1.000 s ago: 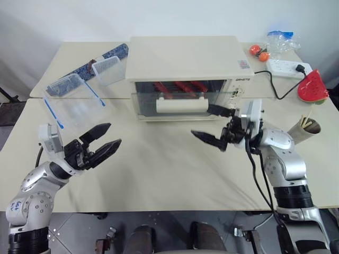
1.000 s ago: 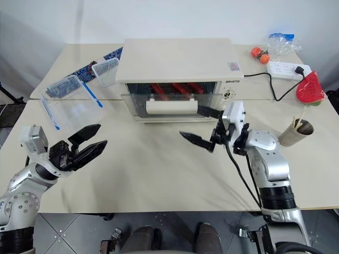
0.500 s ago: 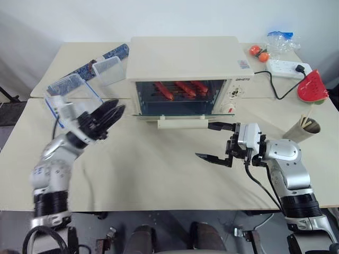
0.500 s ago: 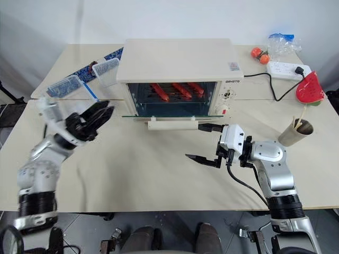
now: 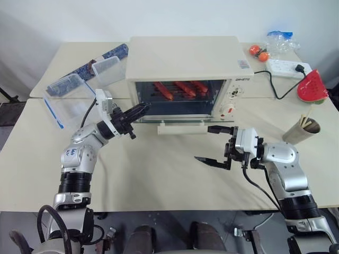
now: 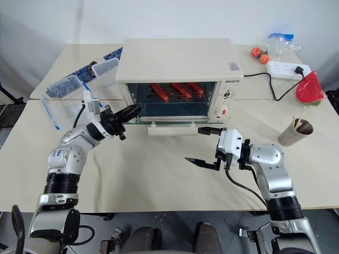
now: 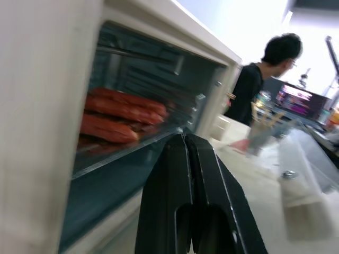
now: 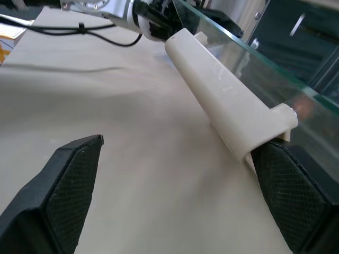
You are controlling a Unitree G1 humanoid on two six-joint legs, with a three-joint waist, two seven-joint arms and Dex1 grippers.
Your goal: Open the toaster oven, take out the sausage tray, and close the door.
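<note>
Black fingers of the left claw [image 5: 142,109] are pressed together, empty, at the toaster oven's [image 5: 183,61] left opening, near the sausage tray [image 5: 180,89] inside. Right claw [image 5: 213,144] gapes wide, empty, beside the lowered door's [image 5: 180,120] handle.

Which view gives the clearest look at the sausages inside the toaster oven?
The left wrist view: the sausages loom close behind the shut left gripper. Both eye views show them smaller, as three red strips inside the toaster oven. The right wrist view shows the door's handle instead.
</note>
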